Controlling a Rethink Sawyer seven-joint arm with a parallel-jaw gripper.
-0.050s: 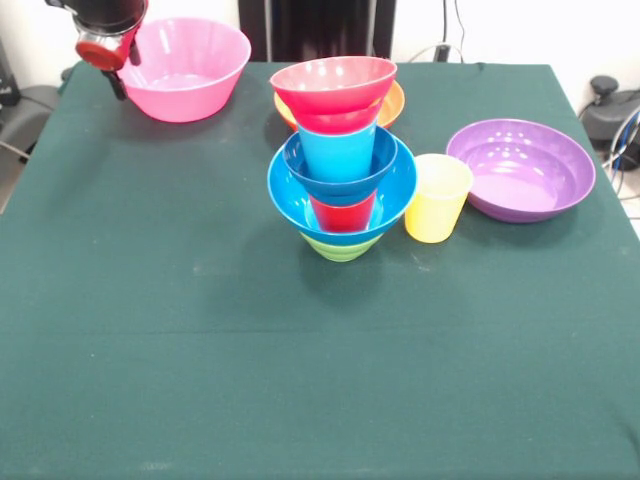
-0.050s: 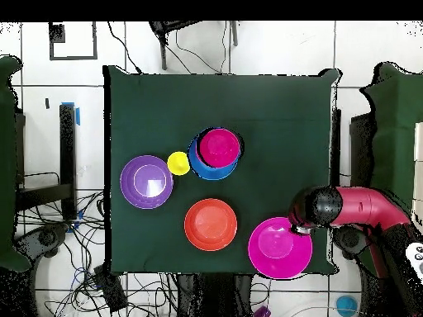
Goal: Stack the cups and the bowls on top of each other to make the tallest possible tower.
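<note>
Counter [image 1: 150,330] under dark green cloth, near half bare. Arm [image 2: 363,206] drawn off to one corner, beside the large pink bowl [image 1: 185,68]; gripper [image 1: 105,50] hanging at that bowl's rim, carrying nothing visible. Jaws: open.

Tower [image 1: 340,160] mid-counter, bottom to top: green bowl [image 1: 340,246] upright, large blue bowl [image 1: 385,195], red cup [image 1: 342,213], small blue bowl [image 1: 340,185], sky-blue cup [image 1: 338,152], small red bowl [image 1: 333,85] capping it.

Loose, largest down: pink bowl at the corner by the gripper; purple bowl [image 1: 520,170] close to the tower; orange bowl [image 1: 392,103] just behind it, mostly hidden in front view; yellow cup [image 1: 437,197] upright, just beside the large blue bowl's rim.

Judgement: three bowls and one cup left to stack.

Risks:
- Narrow base under wide load; any sideways nudge likely to topple all.
- Red bowl sits loose on a cup rim; wide bowl added there may rock and slide off.
- Yellow cup so close to tower that a reach for it may clip the blue rim.
</note>
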